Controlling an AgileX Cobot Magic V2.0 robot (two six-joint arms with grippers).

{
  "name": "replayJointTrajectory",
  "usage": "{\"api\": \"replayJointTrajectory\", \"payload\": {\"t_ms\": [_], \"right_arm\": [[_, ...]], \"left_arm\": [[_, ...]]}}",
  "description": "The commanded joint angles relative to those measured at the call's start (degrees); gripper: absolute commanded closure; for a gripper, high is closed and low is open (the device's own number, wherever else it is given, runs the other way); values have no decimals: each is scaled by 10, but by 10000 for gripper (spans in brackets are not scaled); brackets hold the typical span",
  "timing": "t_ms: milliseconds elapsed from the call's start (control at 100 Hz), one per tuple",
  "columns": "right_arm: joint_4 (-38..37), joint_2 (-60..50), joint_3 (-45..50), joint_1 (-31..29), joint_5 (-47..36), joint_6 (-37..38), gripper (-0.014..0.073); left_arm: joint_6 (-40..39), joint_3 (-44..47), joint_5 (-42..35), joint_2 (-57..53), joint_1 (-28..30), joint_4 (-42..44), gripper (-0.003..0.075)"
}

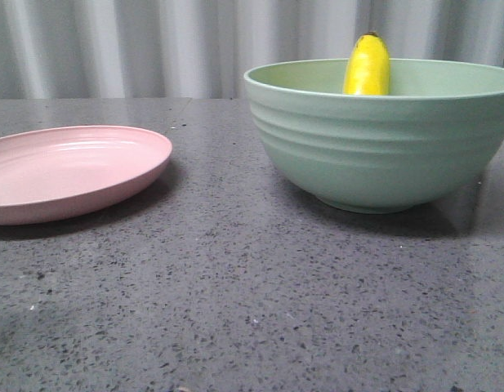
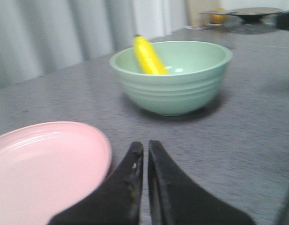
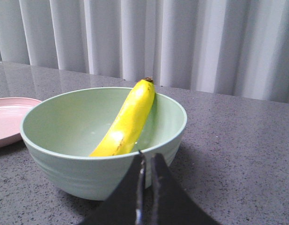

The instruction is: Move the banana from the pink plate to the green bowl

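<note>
The yellow banana (image 1: pixel 367 65) leans inside the mint-green bowl (image 1: pixel 382 151) at the right of the table, its dark tip above the rim. It also shows in the left wrist view (image 2: pixel 147 55) and the right wrist view (image 3: pixel 129 118). The pink plate (image 1: pixel 68 171) lies empty at the left. My left gripper (image 2: pixel 145 147) is shut and empty, just beside the plate's (image 2: pixel 41 168) edge, well short of the bowl (image 2: pixel 172 77). My right gripper (image 3: pixel 147 157) is shut and empty, close in front of the bowl's (image 3: pixel 88 173) outer wall. Neither gripper shows in the front view.
The dark speckled tabletop (image 1: pixel 235 294) runs to a pale curtain (image 1: pixel 153 45) at the back. In the left wrist view a dark dish (image 2: pixel 256 11) and a wire basket with something orange (image 2: pixel 218 16) stand far beyond the bowl. The plate's edge shows in the right wrist view (image 3: pixel 8 119).
</note>
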Motion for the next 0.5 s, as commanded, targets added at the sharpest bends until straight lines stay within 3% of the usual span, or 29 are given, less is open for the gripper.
{"api": "replayJointTrajectory", "payload": {"t_ms": [0,90,320,490], "right_arm": [[-6,5,-15,-2,-50,-5,662],[-6,5,-15,-2,-50,-5,662],[-6,5,-15,-2,-50,-5,662],[-6,5,-15,-2,-50,-5,662]], "left_arm": [[-5,25,-139,-1,44,4,741],[-5,60,-193,-7,100,4,741],[-5,107,-194,-79,254,3,741],[-5,108,-130,-142,368,16,741]]}}
